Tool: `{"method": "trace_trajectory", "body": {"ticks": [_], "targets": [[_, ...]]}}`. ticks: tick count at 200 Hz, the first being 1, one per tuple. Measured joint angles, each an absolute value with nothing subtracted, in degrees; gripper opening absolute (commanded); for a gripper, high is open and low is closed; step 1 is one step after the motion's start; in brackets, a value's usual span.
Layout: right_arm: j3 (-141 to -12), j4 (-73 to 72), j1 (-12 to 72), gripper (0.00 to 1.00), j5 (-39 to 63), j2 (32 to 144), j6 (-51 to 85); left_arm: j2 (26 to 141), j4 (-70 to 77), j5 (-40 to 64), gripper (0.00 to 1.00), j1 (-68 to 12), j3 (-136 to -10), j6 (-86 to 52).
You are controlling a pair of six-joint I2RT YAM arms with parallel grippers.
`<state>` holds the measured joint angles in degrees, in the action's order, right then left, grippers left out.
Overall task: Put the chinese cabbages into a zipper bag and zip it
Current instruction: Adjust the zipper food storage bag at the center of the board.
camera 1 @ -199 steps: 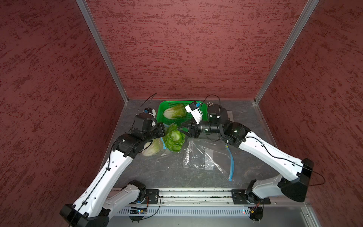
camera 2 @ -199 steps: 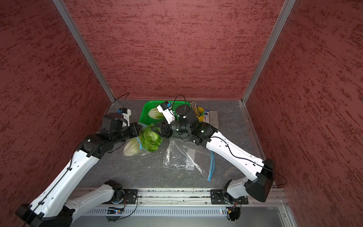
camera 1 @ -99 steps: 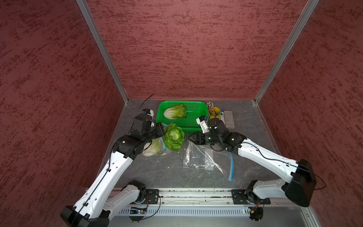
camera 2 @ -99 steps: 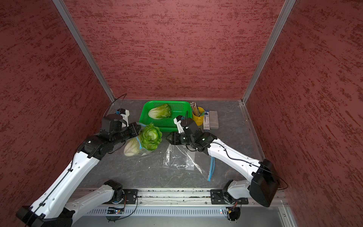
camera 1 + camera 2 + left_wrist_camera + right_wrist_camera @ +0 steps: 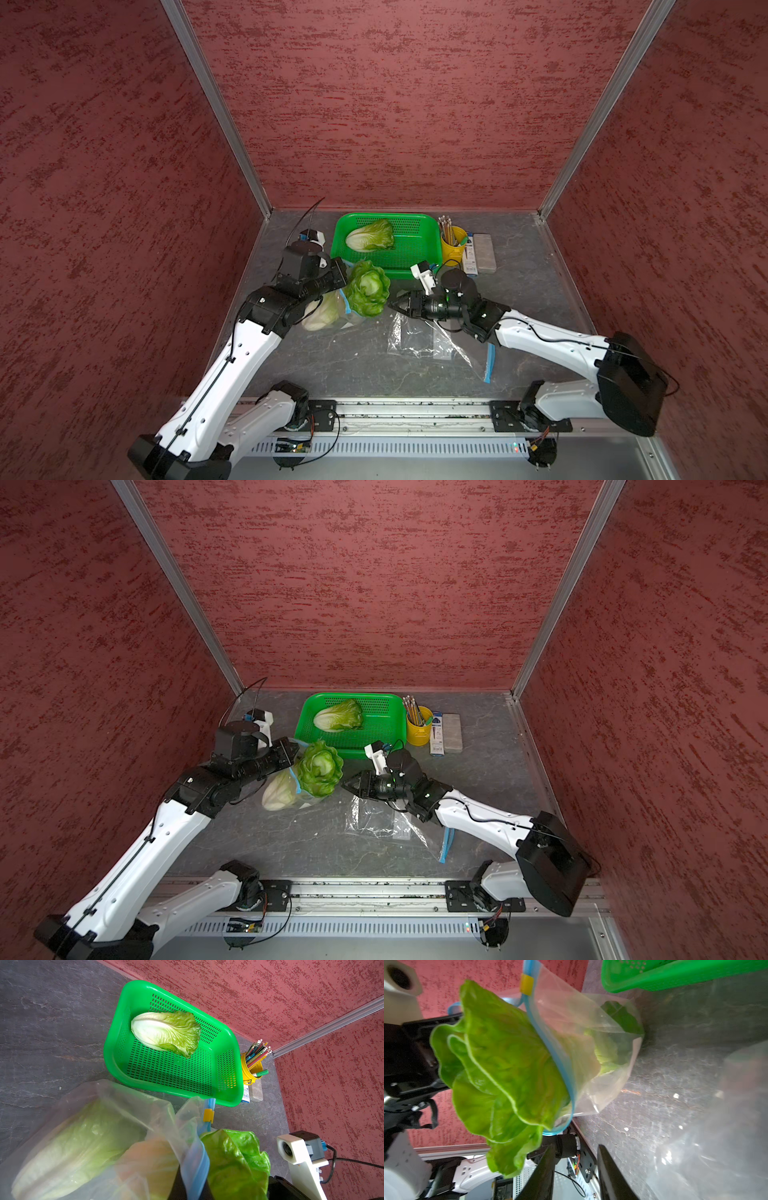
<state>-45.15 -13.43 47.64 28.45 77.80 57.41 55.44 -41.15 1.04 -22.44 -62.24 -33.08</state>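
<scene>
Pinching the blue zip rim (image 5: 200, 1159) of the zipper bag (image 5: 124, 1101) between pressed-together jaws, the left claw (image 5: 192, 1188) held the mouth raised and gaping, apparently so the heads could slide in. One pale cabbage (image 5: 322, 311) lay fully inside; a second, leafier cabbage (image 5: 368, 286) sat only half in, its green leaves spilling over the rim. The right claw (image 5: 395, 306), spread and empty, hovered just beside those leaves, seemingly placed to push them down. Beneath it a spare bag (image 5: 419, 340) lay flat on the surface (image 5: 332, 365). The third cabbage (image 5: 370, 235) waited in the green basket (image 5: 390, 215), so zipping looked some way off.
</scene>
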Motion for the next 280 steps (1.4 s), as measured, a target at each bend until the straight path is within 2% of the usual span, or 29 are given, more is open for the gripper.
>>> {"method": "trace_trajectory", "body": {"ticks": [42, 140, 213, 280], "targets": [[-44.31, -21.52, 48.64, 0.32, 30.09, 80.58, 61.47, 55.44, -40.91, 1.04, 0.0, -22.44, -62.11, -33.19], [-42.7, -24.64, 48.99, 0.31, 30.17, 82.39, 63.66, 55.44, -40.16, 1.08, 0.0, -22.46, -61.8, -33.41], [-44.64, -27.83, 49.08, 0.25, 30.28, 87.42, 65.12, 55.44, -39.99, 1.32, 0.0, -22.5, -61.8, -33.69], [-45.82, -31.07, 49.1, 0.11, 30.24, 89.47, 65.98, 55.37, -39.81, 1.41, 0.0, -22.57, -61.8, -33.71]]}}
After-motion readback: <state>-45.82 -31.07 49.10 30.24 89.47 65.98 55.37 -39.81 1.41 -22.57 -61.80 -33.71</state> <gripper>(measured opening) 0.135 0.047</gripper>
